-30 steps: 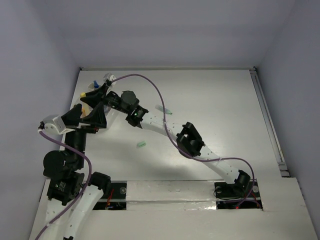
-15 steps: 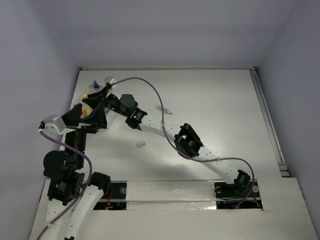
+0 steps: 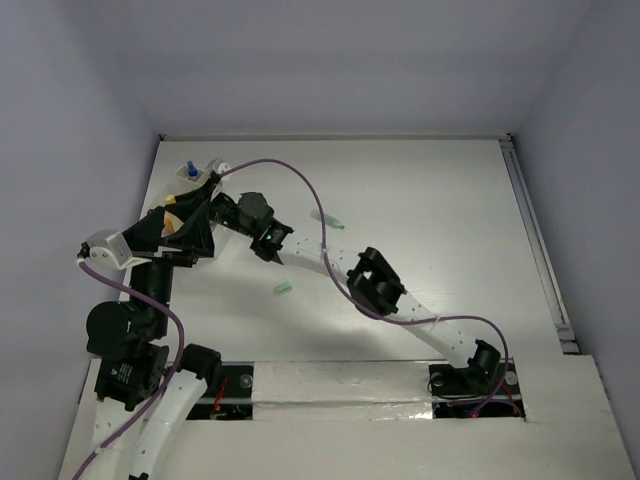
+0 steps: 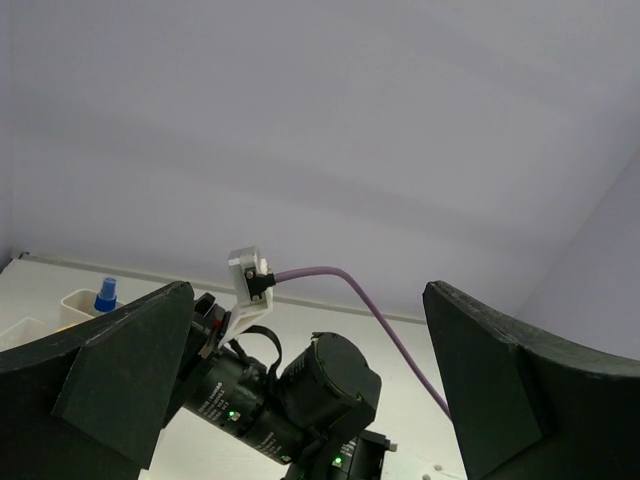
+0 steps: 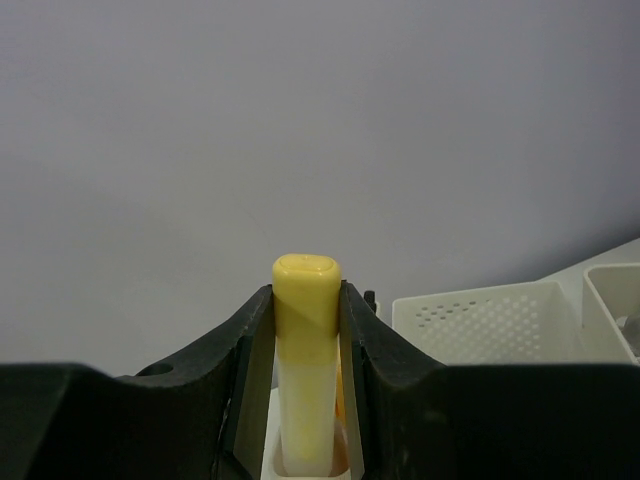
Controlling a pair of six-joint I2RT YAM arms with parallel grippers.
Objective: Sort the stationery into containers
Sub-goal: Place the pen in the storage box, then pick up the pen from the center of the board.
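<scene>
My right gripper [image 5: 306, 300] is shut on an upright yellow marker [image 5: 305, 350], its yellow cap level with the fingertips. The marker's lower end stands in a compartment of an off-white container [image 5: 262, 468], beside something orange. A second container [image 5: 485, 322] with a perforated wall lies to its right. From above, the right gripper [image 3: 196, 192] reaches over the containers [image 3: 160, 212] at the table's far left. My left gripper [image 4: 305, 325] is open and holds nothing; it hovers near the right wrist [image 4: 300, 395]. A blue-capped pen [image 4: 105, 295] stands in a bin [image 4: 75, 300].
A green marker [image 3: 330, 218] lies mid-table and a short green eraser [image 3: 283, 290] nearer the arms. The right arm's purple cable [image 3: 290, 172] loops above the bins. The left wall runs close beside the containers.
The right arm has come down a little, carrying the yellow marker over the bins. The left arm has held still.
</scene>
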